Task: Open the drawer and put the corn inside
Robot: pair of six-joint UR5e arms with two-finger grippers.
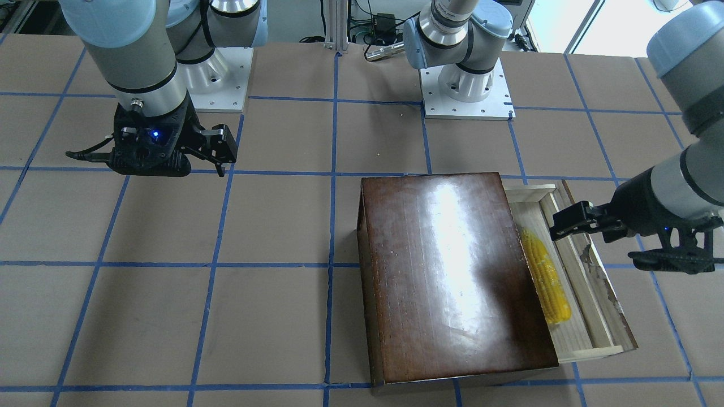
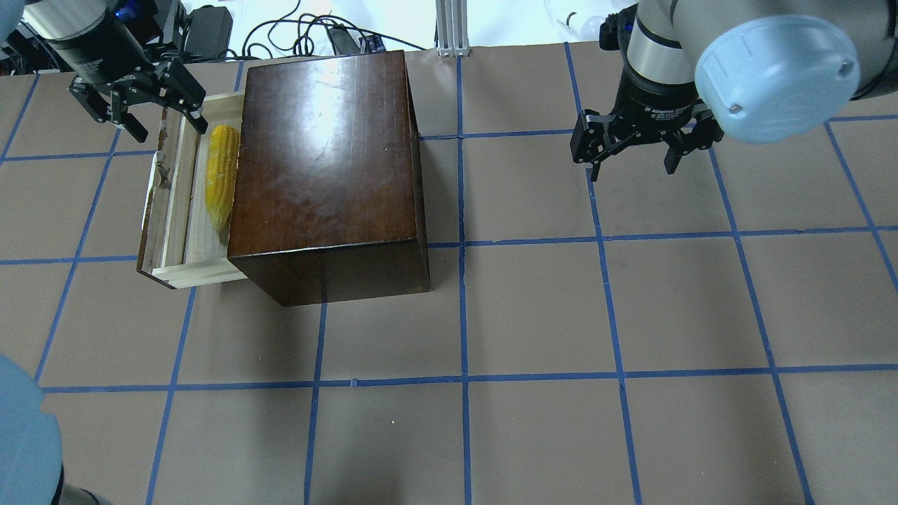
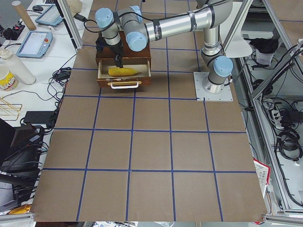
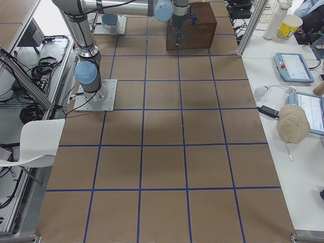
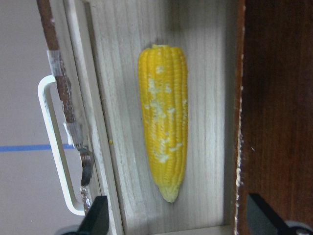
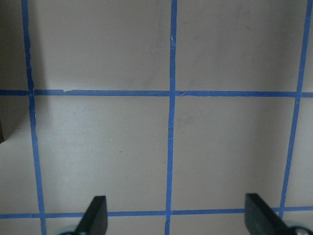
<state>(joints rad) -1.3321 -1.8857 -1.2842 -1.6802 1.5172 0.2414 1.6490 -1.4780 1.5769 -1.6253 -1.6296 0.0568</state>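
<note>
The corn [image 5: 164, 132] lies flat on the floor of the pulled-out drawer [image 2: 181, 193], just beside the box [image 2: 323, 154]. Our left claw [image 2: 168, 132] hangs open over one end of the drawer, holding nothing; we should lift it straight up, clear of the walls. Our right claw [image 2: 631, 172] hangs open over the table [image 2: 561, 294].

Silver-grey tubes [image 1: 141, 56], pale-blue joint caps [image 2: 779, 77], white screwed base plates [image 1: 492, 107], black left pincer [image 2: 168, 130], black right pincer [image 2: 631, 168].
</note>
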